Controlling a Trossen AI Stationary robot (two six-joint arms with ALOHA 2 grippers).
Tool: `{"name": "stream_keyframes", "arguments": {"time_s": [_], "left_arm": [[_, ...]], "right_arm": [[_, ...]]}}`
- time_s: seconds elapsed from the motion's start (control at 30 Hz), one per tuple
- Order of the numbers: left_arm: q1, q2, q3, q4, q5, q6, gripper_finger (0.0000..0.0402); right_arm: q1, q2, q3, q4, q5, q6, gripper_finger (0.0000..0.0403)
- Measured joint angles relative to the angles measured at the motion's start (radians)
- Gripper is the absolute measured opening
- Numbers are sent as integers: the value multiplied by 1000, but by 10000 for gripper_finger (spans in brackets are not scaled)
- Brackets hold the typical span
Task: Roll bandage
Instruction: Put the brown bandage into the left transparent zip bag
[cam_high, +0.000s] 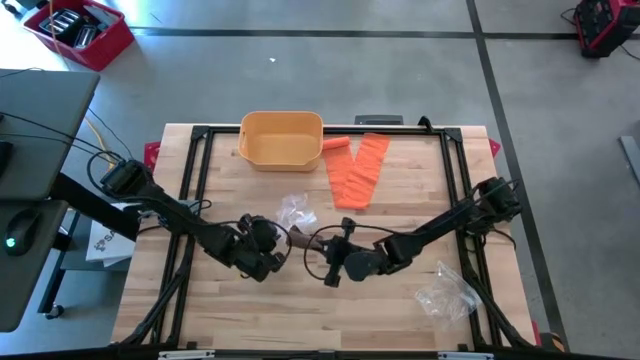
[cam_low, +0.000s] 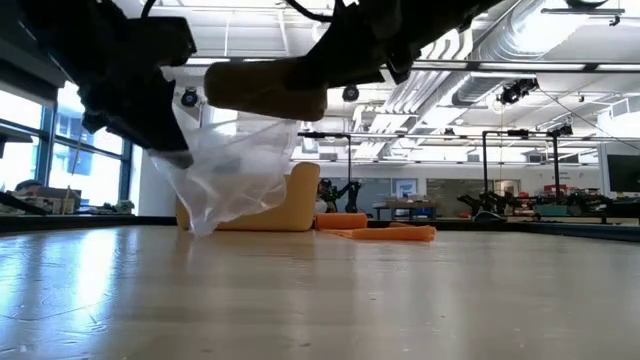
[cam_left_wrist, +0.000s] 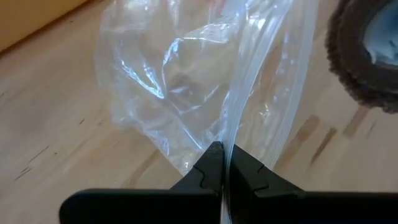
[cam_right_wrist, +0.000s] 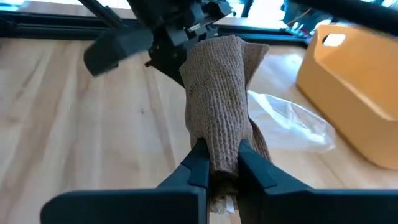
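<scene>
My right gripper (cam_right_wrist: 217, 165): fingers pinched on one end of the brown bandage roll (cam_right_wrist: 221, 99), holding it off the table, near centre.
My left gripper (cam_left_wrist: 222, 168): fingers clamped tight on the edge of a clear plastic bag (cam_left_wrist: 180, 81), lifted just left of the roll.
Slip risk: I grip only the roll's end; the soft knit could squeeze out or sag.
Unravel risk: a loose layer could peel off if I twist carelessly.
Snag risk: bag and roll hang close together; the film might catch the fabric.
Collision risk: my two grippers nearly touch mid-table.
</scene>
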Motion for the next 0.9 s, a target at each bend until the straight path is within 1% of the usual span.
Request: {"name": "stream_keyframes", "arguments": {"time_s": [0.1, 0.23, 0.43, 0.53, 0.63, 0.73, 0.77, 0.9], "left_arm": [[10, -42, 0, 15, 0, 1, 0], [12, -91, 0, 84, -12, 55, 0], [12, -126, 0, 128, -28, 113, 0], [12, -122, 0, 141, -29, 137, 0], [12, -109, 0, 158, -28, 142, 0], [12, -106, 0, 158, -35, 141, 0], [12, -106, 0, 158, -38, 147, 0], [12, -106, 0, 166, -39, 183, 0]], "right_arm": [[0, 0, 0, -5, 14, -6, 25], [-1, 0, 0, -52, 75, 14, 25], [-2, 0, 0, -120, 78, 58, 25], [-2, 0, 0, -109, 72, 61, 25], [-3, 0, 0, -67, 33, 22, 25], [-10, 0, 0, -35, -89, -21, 25], [-13, 0, 0, -37, -113, -25, 25], [-27, 0, 0, -49, -99, 20, 25]]}}
